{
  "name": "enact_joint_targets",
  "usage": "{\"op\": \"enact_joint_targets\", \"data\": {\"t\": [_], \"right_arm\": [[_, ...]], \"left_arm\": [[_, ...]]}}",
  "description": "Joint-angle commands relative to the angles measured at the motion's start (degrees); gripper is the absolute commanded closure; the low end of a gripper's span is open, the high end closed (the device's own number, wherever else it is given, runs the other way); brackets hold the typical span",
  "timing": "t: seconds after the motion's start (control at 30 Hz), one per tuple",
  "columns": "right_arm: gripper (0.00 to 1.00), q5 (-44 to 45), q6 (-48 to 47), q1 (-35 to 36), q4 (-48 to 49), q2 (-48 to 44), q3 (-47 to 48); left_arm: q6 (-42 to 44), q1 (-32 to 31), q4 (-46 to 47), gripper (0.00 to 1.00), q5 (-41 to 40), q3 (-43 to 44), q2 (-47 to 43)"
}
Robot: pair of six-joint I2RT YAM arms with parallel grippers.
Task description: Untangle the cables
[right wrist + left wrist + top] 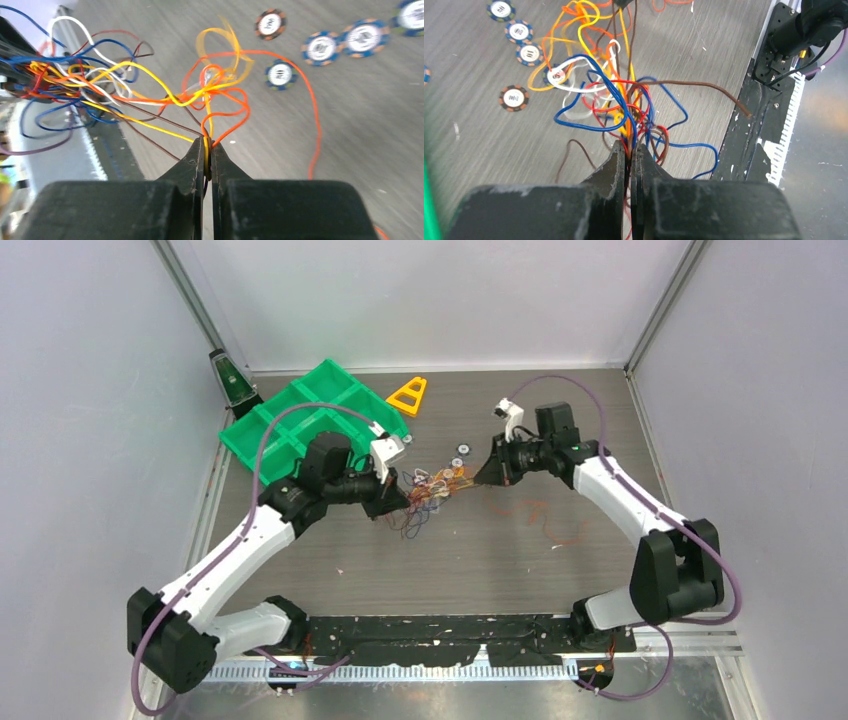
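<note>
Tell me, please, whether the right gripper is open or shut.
Shut. The right wrist view shows the right gripper with its fingers closed on a yellow strand of the cables.

Green bin [322, 368], yellow triangle [404, 406] and ringed chips [514, 97] rest on table [480, 560].

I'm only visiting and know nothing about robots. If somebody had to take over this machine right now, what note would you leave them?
Left gripper: shut on a bunch of blue, red and orange strands.
Right gripper: shut on yellow and orange strands.
The cables: one tangle strung between the two grippers, beside the ringed discs. A few orange-red strands trail on the table toward the right arm.
Done: little, at most those trailing strands.
Left: nearly everything, as the bundle is knotted.
</note>
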Motion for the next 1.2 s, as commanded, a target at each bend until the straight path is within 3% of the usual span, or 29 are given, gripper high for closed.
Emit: {"op": "enact_joint_targets", "data": {"t": [0.0, 0.23, 0.43, 0.7, 0.87, 0.97, 1.03, 1.07, 1.1, 1.13, 1.17], "right_arm": [[0.95, 30.29, -19.08, -10.98, -7.14, -1.25, -0.01], [0.95, 34.92, -26.93, -21.77, -8.60, 1.62, 1.00], [0.95, 35.89, -31.09, -26.50, -10.19, 2.78, 2.82], [0.95, 37.05, -35.77, -32.73, -10.26, 5.36, 4.70], [0.95, 29.95, -34.93, -32.72, -16.02, 6.53, 7.55], [0.95, 21.38, -35.17, -31.24, -21.04, 6.64, 9.28], [0.83, 13.67, -36.34, -30.16, -26.25, 6.62, 11.57], [0.61, 9.53, -36.38, -29.41, -29.62, 6.77, 13.83], [0.50, 6.94, -36.27, -28.96, -31.42, 6.85, 15.08], [0.33, 1.65, -35.89, -28.14, -34.80, 7.18, 17.89], [0.26, -0.87, -35.32, -27.53, -36.08, 7.36, 19.22]], "left_arm": [[7.62, 5.36, -17.20, 1.00, 1.01, 5.04, -7.76], [18.08, 15.37, -28.22, 1.00, -2.18, 8.66, -11.82], [22.67, 21.79, -30.18, 1.00, -5.70, 8.40, -12.81], [29.37, 35.18, -34.75, 1.00, -1.37, 11.07, -10.99], [30.10, 34.99, -35.06, 1.00, 7.27, 9.90, -10.32], [25.28, 28.59, -32.06, 1.00, 8.88, 10.43, -8.88], [20.60, 22.97, -27.88, 1.00, 8.59, 10.85, -8.24], [17.53, 20.96, -24.95, 1.00, 8.70, 10.67, -8.00], [14.14, 19.39, -21.25, 1.00, 9.01, 10.42, -7.66], [11.40, 17.67, -17.81, 1.00, 9.53, 10.22, -7.21], [8.90, 15.95, -14.79, 1.00, 9.62, 10.02, -6.61]]}}
